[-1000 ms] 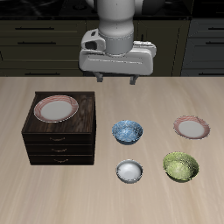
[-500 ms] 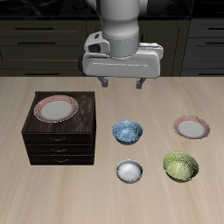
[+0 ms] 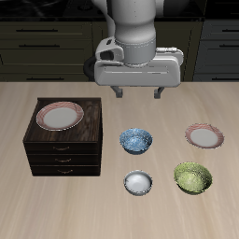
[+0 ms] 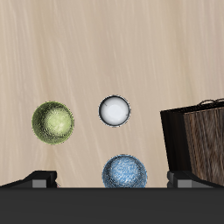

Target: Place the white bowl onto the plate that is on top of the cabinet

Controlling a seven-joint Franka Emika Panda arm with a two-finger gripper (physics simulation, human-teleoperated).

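Note:
The small white bowl [image 3: 137,181] sits on the table, and shows in the wrist view [image 4: 115,110]. The plate [image 3: 59,116] with the reddish striped rim lies on top of the dark brown cabinet [image 3: 63,149]; part of the cabinet shows in the wrist view [image 4: 199,140]. My gripper [image 3: 136,93] hangs high above the table, behind the bowls, open and empty, its fingertips [image 4: 41,178] spread wide. It is well above and behind the white bowl.
A blue-and-white patterned bowl [image 3: 137,140] stands just behind the white bowl. A yellow-green bowl [image 3: 192,177] sits beside the white bowl. A second, pinker plate [image 3: 203,136] lies on the table behind the yellow-green bowl.
My gripper has moved forward and lower, toward the bowls. Nothing on the table has moved.

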